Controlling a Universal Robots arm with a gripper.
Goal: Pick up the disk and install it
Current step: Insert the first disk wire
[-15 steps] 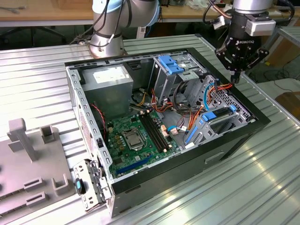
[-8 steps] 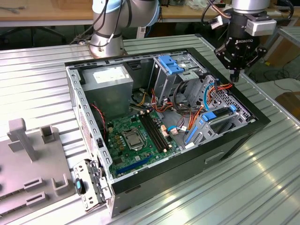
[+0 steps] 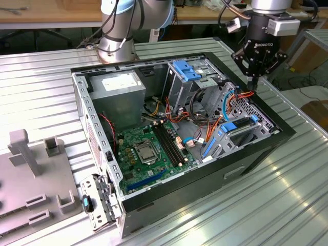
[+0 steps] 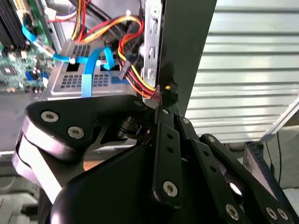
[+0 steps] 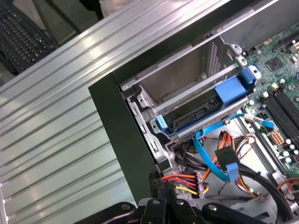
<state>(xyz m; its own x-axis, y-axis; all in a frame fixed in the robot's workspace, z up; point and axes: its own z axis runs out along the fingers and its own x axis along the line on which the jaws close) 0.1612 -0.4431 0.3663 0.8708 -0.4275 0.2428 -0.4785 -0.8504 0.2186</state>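
Note:
The disk (image 5: 198, 113), dark with blue side rails, lies in the lower slot of the metal drive cage (image 5: 187, 74) inside the open computer case (image 3: 266, 148). My gripper (image 3: 251, 78) hangs over the middle of the case's edge on the exterior view's right. In both wrist views its fingers (image 4: 164, 140) are pinched together on a small black power connector (image 4: 163, 91) with red, yellow and black wires (image 5: 184, 183), just inside the case wall. A blue flat data cable (image 5: 205, 156) hangs loose below the disk.
A grey power-supply box (image 3: 120, 84) and the green motherboard (image 3: 148, 143) fill the case's other side. The arm's base (image 3: 115, 41) stands behind it. A grey fixture (image 3: 31, 169) and a bracket (image 3: 97, 202) lie on the ribbed metal table (image 3: 287, 205).

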